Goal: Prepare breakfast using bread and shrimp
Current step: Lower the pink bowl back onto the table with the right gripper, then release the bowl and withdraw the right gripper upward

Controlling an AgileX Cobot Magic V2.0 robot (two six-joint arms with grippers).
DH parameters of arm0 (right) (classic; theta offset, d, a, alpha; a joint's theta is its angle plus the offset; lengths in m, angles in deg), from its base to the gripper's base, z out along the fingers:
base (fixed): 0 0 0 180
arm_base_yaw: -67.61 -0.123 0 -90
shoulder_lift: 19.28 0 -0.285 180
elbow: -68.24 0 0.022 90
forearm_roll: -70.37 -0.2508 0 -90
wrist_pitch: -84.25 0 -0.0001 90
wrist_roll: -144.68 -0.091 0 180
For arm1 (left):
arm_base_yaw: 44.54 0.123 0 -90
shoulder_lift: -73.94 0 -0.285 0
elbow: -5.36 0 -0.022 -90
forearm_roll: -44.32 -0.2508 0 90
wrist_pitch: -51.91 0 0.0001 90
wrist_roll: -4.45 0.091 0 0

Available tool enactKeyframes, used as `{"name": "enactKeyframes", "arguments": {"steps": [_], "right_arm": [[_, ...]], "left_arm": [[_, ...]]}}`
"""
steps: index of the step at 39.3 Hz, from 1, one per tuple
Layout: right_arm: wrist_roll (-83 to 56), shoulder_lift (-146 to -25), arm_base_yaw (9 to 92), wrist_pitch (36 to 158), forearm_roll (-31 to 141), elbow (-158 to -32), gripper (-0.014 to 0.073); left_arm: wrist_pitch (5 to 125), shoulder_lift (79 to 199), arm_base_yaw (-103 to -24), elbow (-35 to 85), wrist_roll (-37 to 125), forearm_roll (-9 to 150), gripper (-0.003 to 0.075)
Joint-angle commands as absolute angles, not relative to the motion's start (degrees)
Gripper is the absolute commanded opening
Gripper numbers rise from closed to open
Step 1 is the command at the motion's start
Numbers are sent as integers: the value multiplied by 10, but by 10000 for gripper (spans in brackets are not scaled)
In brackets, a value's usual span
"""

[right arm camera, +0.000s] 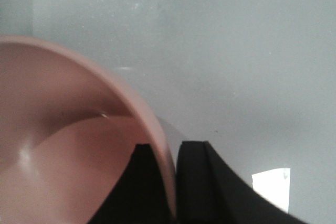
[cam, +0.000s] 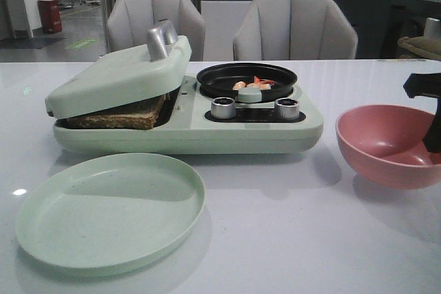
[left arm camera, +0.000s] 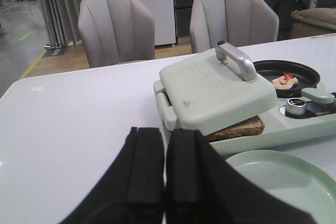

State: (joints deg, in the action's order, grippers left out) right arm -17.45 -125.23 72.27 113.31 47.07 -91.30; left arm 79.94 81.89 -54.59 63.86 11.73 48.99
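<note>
The bread (cam: 118, 116) is seen as a brown-crusted, toasted-looking stack lying flat inside the pale green breakfast maker (cam: 186, 129), on its left half, pressed under the tilted lid (cam: 120, 74); only the front edge and a corner are exposed, so the number of slices cannot be told. The shrimp (cam: 252, 85) are seen as a few small curled pinkish-orange pieces, gathered in the black pan (cam: 247, 79) set on the right half of the breakfast maker

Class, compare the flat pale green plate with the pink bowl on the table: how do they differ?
The flat pale green plate is shallow and wide; the pink bowl is deep and narrower. The plate lies untouched, while the right tool is opening around the bowl's rim. Both are empty.
</note>
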Motion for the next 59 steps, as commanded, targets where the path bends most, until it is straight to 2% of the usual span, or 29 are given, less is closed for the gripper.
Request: {"name": "enactKeyframes", "arguments": {"steps": [1,5,7,20,37,49,59], "right_arm": [[-171,-1229,726,1120,478,-930,337],[-171,-1228,726,1119,478,-933,486],[-171,-1225,725,1122,478,-934,512],[-162,-1111,658,1079,532,-934,512],[-162,-882,578,1055,533,-921,512],[-162,-714,498,929,488,-797,512],[-162,-565,484,853,473,-655,512]], "left_arm": [[752,825,-548,625,111,496,114],[752,825,-548,625,111,496,114],[752,825,-548,625,111,496,114],[752,825,-548,625,111,496,114],[752,825,-548,625,111,497,114],[752,825,-548,625,111,500,114],[752,825,-548,625,111,500,114]]}}
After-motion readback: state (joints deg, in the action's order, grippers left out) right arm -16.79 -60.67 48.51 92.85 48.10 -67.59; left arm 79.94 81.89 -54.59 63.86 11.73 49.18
